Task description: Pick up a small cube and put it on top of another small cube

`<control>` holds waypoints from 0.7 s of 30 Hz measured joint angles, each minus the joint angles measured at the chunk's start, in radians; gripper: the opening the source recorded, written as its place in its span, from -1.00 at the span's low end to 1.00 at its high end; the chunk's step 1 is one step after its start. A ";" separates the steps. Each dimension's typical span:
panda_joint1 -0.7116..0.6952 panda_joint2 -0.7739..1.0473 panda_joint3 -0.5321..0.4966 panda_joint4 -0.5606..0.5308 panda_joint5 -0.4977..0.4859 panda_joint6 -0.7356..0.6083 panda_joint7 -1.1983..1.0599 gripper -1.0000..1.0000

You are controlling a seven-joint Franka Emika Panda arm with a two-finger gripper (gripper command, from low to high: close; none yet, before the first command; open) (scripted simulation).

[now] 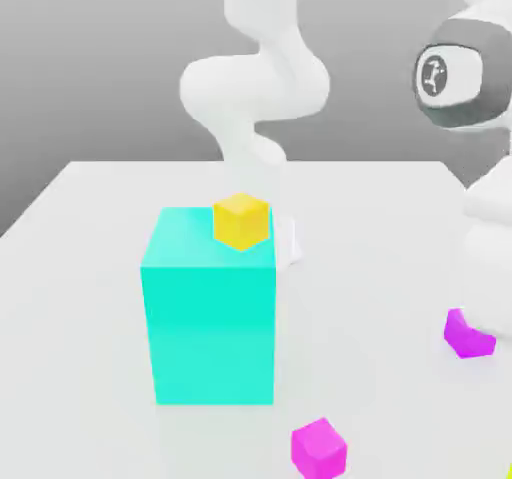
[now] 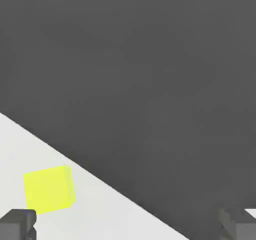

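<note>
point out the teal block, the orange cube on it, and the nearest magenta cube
teal block point(image 1: 212, 332), exterior view, front face.
orange cube point(image 1: 241, 222), exterior view, front corner.
magenta cube point(image 1: 319, 448), exterior view, front face.

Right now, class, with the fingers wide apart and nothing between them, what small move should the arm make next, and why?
Probably shift the open gripper sideways over the yellow cube. That cube lies off-centre near one finger, on the white table, so closing now would likely miss it.
</note>
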 joint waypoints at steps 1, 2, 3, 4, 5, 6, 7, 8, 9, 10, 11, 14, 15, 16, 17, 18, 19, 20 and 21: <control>0.012 0.037 0.003 0.007 -0.010 0.006 0.000 0.00; 0.024 0.074 0.006 0.015 -0.019 0.012 -0.001 0.00; 0.036 0.111 0.009 0.022 -0.029 0.018 -0.001 0.00; 0.049 0.148 0.010 0.030 -0.038 0.024 -0.002 0.00; 0.062 0.185 0.012 0.037 -0.047 0.030 -0.003 0.00; 0.072 0.221 0.010 0.045 -0.057 0.045 -0.001 0.00; 0.080 0.258 0.004 0.054 -0.067 0.066 0.004 0.00; 0.088 0.294 -0.003 0.062 -0.077 0.090 0.010 0.00; 0.096 0.330 -0.012 0.071 -0.086 0.116 0.015 0.00; 0.101 0.357 -0.018 0.077 -0.092 0.135 0.020 -1.00; 0.101 0.357 -0.018 0.077 -0.092 0.135 0.020 -1.00; 0.101 0.357 -0.018 0.077 -0.090 0.135 0.018 -1.00; 0.101 0.357 -0.018 0.077 -0.090 0.135 0.018 -1.00; 0.104 0.370 -0.022 0.081 -0.093 0.145 0.020 -1.00; 0.102 0.359 -0.019 0.078 -0.090 0.136 0.018 -1.00; 0.098 0.335 -0.013 0.072 -0.084 0.118 0.014 -1.00; 0.093 0.305 -0.006 0.065 -0.075 0.095 0.008 -1.00; 0.088 0.272 0.001 0.057 -0.065 0.071 0.001 -1.00; 0.083 0.238 0.011 0.042 -0.053 0.052 -0.008 -1.00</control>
